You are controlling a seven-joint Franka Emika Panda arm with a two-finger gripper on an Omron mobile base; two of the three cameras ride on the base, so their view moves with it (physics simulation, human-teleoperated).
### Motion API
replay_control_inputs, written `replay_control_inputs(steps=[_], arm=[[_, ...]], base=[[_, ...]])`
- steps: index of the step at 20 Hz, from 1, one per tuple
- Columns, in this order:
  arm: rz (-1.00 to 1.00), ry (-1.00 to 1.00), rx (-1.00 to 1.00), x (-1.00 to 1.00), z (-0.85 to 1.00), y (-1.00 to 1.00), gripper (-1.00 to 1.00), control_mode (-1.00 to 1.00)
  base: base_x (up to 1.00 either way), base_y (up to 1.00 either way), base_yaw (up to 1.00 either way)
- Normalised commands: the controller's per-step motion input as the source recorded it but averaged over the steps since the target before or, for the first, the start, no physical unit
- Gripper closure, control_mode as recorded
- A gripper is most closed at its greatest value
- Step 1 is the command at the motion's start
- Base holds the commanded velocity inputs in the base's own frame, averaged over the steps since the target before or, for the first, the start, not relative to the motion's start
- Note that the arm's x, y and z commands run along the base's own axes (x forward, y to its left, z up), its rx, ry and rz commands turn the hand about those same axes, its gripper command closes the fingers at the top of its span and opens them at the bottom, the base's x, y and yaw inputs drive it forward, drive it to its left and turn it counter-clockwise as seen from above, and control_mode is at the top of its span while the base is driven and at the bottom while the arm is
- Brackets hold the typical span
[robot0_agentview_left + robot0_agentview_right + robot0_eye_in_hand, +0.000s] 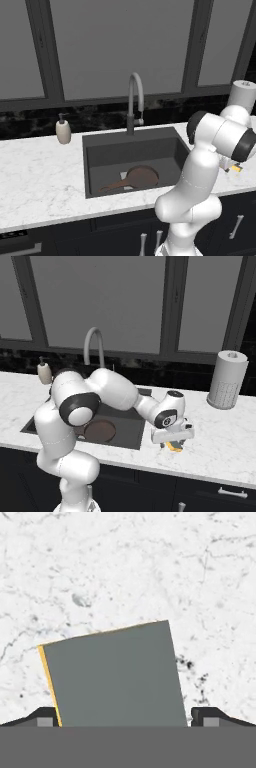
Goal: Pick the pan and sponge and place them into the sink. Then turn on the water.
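White marble counter [40, 180] beneath dark-framed window panels, with a black backsplash behind.

Left base view: the sink [95, 165], a dark grey basin, occupies the centre of the frame. The pan [141, 177] lies on the basin floor, lower centre, its slim handle pointing toward the lower left; part of a light grey drain plate [123, 175] shows at the pan's left edge. The arched grey faucet [134, 102] rises at the basin's back rim, and a cream soap dispenser [63, 131] stands on the counter at centre left. The arm's white links fill the lower right, and a small yellow piece of the sponge [236, 169] shows beside them at the right edge.

Right base view: the arm reaches from lower left toward the centre right, and the gripper [173, 444] points down at the counter just right of the sink. The sponge [175, 446] sits directly under it, on the marble. A grey paper-towel roll [227, 380] stands upright at upper right.

Hand view: the sponge [116, 674] lies with its grey-green layer facing the camera and a yellow edge along its left side, slightly rotated. One finger tip [45, 718] stands outside its left edge and the other outside its right, so the jaws are spread wider than the sponge; whether they touch it cannot be told.
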Motion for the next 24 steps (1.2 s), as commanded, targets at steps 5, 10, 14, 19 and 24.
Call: replay_control_inputs(steps=[5, 10, 14, 19, 24], arm=[[0.07, -0.06, 0.00, 0.01, -0.29, -0.23, -1.00, -1.00], [0.07, -0.02, 0.02, 0.00, -0.28, -0.05, -1.00, -1.00], [0.00, 0.01, 0.01, 0.12, -0.17, 0.00, 1.00, -1.00], [0.00, 0.02, 0.02, 0.01, 0.00, -0.03, 1.00, -1.00], [0.00, 0.00, 0.00, 0.00, 0.08, 0.00, 1.00, -1.00]], base=[[0.00, 0.00, 0.00], [0.00, 0.00, 0.00], [0.00, 0.00, 0.00], [0.00, 0.00, 0.00], [0.00, 0.00, 0.00]])
